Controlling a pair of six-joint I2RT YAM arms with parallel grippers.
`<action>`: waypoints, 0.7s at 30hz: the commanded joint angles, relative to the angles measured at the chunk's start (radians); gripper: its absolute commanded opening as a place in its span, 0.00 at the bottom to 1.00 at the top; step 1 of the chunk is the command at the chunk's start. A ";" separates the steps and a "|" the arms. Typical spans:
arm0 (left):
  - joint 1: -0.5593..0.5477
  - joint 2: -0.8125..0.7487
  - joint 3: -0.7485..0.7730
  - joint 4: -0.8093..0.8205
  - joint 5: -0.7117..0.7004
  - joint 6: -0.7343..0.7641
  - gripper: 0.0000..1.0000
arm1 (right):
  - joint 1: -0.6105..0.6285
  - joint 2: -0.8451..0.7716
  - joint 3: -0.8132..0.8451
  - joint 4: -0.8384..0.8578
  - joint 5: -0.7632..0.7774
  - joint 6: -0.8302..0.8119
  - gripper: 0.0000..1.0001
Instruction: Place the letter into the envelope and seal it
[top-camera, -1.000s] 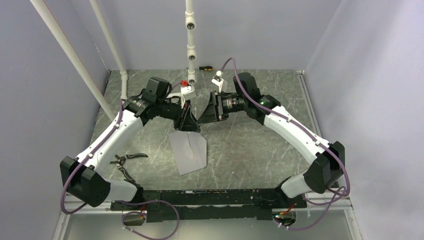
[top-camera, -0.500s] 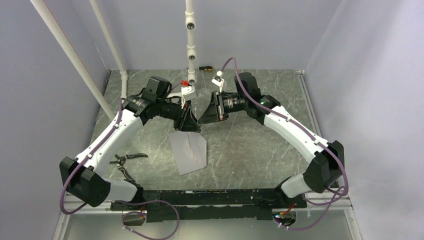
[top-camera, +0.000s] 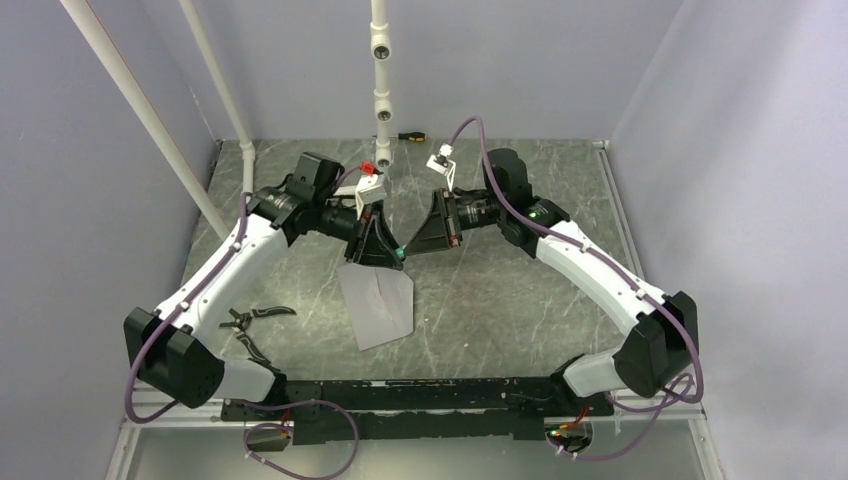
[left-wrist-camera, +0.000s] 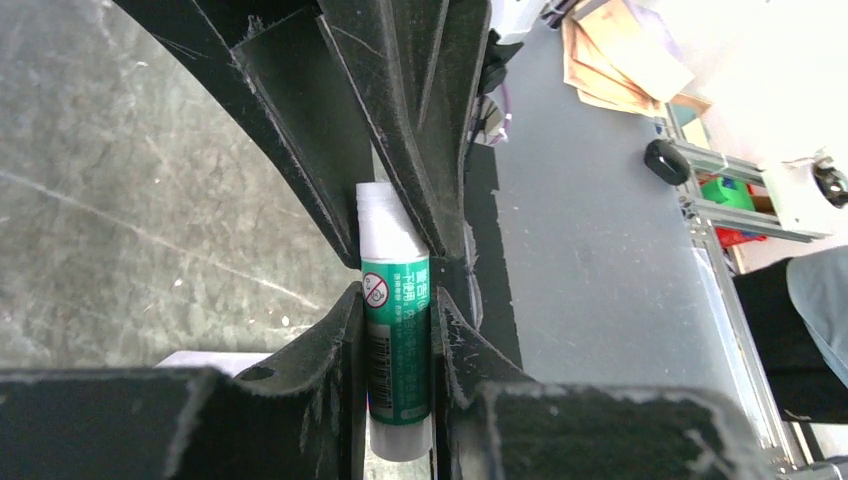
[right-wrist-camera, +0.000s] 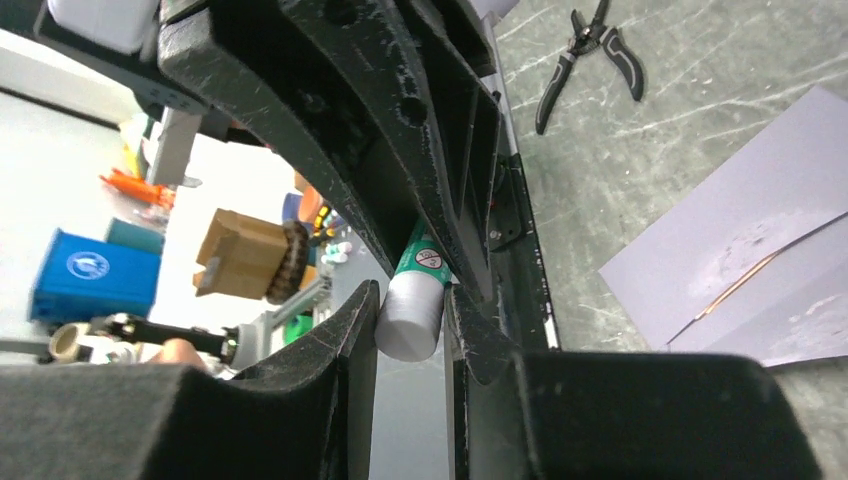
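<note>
A green-and-white glue stick (left-wrist-camera: 397, 340) hangs in the air between the two grippers, above the far end of the envelope (top-camera: 380, 305). My left gripper (left-wrist-camera: 398, 300) is shut on its green body. My right gripper (right-wrist-camera: 412, 295) is shut on the white end of the glue stick (right-wrist-camera: 408, 320). The two grippers meet tip to tip, left gripper (top-camera: 383, 252) facing right gripper (top-camera: 412, 245). The light grey envelope (right-wrist-camera: 720, 250) lies flat on the table. Of the letter (right-wrist-camera: 745, 281) only a thin tan-orange edge shows, along a seam of the envelope.
Black-handled pliers (top-camera: 250, 322) lie on the table left of the envelope, near the left arm. A screwdriver (top-camera: 410, 135) rests at the back wall by the white pipe post (top-camera: 380, 90). Slanted white pipes (top-camera: 160, 130) stand at the left. Grey walls close in three sides.
My right gripper's jaws have narrowed onto the white end of the glue stick, and that wrist has shifted a little to the right. The left gripper kept its grip. The envelope has not moved.
</note>
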 joint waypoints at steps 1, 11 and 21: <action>0.015 0.035 0.015 -0.344 0.155 0.187 0.02 | -0.062 -0.111 0.078 0.016 -0.088 -0.208 0.00; 0.015 0.048 0.043 -0.341 0.121 0.176 0.02 | -0.090 -0.101 0.126 -0.158 0.027 -0.372 0.00; 0.015 -0.108 -0.076 0.094 -0.222 -0.157 0.02 | -0.095 -0.068 0.071 -0.004 0.158 0.112 0.00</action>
